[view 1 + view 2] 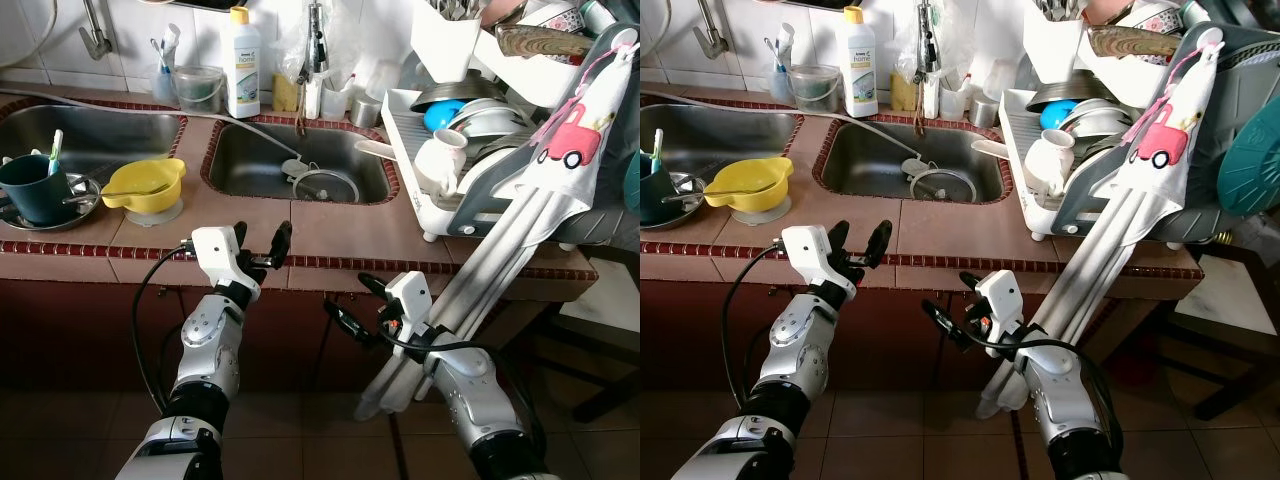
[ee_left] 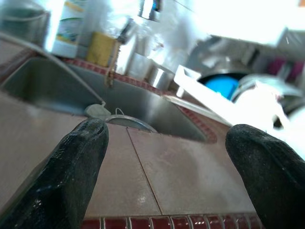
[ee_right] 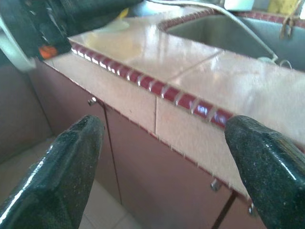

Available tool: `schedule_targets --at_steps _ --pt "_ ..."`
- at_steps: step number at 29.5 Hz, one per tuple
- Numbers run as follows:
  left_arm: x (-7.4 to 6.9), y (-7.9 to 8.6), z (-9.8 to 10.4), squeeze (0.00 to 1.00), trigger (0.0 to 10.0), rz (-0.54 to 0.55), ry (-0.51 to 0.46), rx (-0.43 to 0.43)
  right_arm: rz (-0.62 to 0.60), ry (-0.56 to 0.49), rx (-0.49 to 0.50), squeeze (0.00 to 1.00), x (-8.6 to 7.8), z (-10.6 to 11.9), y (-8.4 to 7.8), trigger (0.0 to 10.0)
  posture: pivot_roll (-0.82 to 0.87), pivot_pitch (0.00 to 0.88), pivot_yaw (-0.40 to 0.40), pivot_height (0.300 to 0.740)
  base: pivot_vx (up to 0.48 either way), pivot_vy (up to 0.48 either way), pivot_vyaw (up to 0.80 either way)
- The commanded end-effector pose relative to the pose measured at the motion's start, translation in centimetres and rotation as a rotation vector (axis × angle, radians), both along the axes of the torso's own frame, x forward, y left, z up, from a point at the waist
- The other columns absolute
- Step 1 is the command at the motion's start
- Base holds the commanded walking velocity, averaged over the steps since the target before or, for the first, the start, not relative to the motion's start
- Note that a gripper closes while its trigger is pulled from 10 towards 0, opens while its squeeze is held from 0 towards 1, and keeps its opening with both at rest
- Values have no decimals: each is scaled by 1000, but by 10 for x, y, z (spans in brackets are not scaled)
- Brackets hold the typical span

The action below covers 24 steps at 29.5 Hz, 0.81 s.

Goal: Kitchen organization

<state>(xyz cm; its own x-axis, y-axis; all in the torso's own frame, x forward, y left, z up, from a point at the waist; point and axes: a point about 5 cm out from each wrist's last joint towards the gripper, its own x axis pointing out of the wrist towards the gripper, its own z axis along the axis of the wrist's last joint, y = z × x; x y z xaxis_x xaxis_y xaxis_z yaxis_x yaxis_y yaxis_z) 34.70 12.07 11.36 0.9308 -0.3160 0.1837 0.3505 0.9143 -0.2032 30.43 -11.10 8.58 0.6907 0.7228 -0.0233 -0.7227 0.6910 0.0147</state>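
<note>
From the head cameras you see both arms raised in front of the tiled brown countertop [image 1: 330, 235], each holding nothing. The left gripper [image 1: 262, 243] hovers at the counter's front edge with its fingers spread wide; the right gripper [image 1: 352, 300] hangs lower, in front of the cabinet face, also spread.

Nothing looks tidied yet: a yellow plastic bowl [image 1: 146, 183] with a spoon sits between the two steel sinks, a dark teal mug [image 1: 33, 187] stands on a metal plate to its left, and the white dish rack [image 1: 455, 170] is crowded.

Your left wrist camera looks between its parted black fingertips [image 2: 78, 164] toward the right-hand sink basin [image 2: 119, 102].

Your right wrist camera shows the red-trimmed counter edge [image 3: 157, 88] between its open fingers [image 3: 62, 171]. I judge the work has barely started.
</note>
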Motion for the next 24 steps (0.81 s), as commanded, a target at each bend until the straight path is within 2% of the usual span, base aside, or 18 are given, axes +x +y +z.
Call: schedule_targets --at_steps 1,5,7,8,10,12,15,19,22,24 --pt "-1 -6 6 0 10000 -41 -25 78 1 -31 16 0 2 13 0 10000 -203 0 -89 740 0 0 0" --pt "-7 2 9 0 10000 -104 -39 114 3 -53 27 0 0 20 2 10000 -199 0 -74 740 0 0 0" --pt "-9 7 10 0 10000 -90 -58 189 -9 -63 36 0 -1 23 1 10000 -197 0 -69 740 0 0 0" --pt "-11 11 11 0 10000 -84 -71 224 -31 -78 47 0 0 27 0 10000 -193 0 -63 740 0 0 0" --pt "-14 15 11 0 10000 -82 -69 234 -70 -118 46 0 1 33 -2 10000 -192 0 -59 740 0 0 0" --pt "-19 24 13 0 10000 -99 -94 291 -219 -155 36 0 10 42 -10 10000 -189 0 -50 740 0 0 0" --pt "-19 28 12 0 10000 -93 -64 298 -292 -173 15 0 13 45 -16 10000 -185 0 -46 740 0 0 0" --pt "-18 41 15 0 10000 -35 19 304 -390 -137 75 0 14 53 -24 10000 -187 0 -28 740 0 0 0" --pt "-21 42 16 0 10000 -39 45 349 -441 -153 70 0 11 56 -23 10000 -189 0 -17 740 0 0 0" --pt "-27 44 19 0 10000 -67 54 291 -458 -134 95 0 6 58 -21 10000 -193 0 -7 740 0 0 0"
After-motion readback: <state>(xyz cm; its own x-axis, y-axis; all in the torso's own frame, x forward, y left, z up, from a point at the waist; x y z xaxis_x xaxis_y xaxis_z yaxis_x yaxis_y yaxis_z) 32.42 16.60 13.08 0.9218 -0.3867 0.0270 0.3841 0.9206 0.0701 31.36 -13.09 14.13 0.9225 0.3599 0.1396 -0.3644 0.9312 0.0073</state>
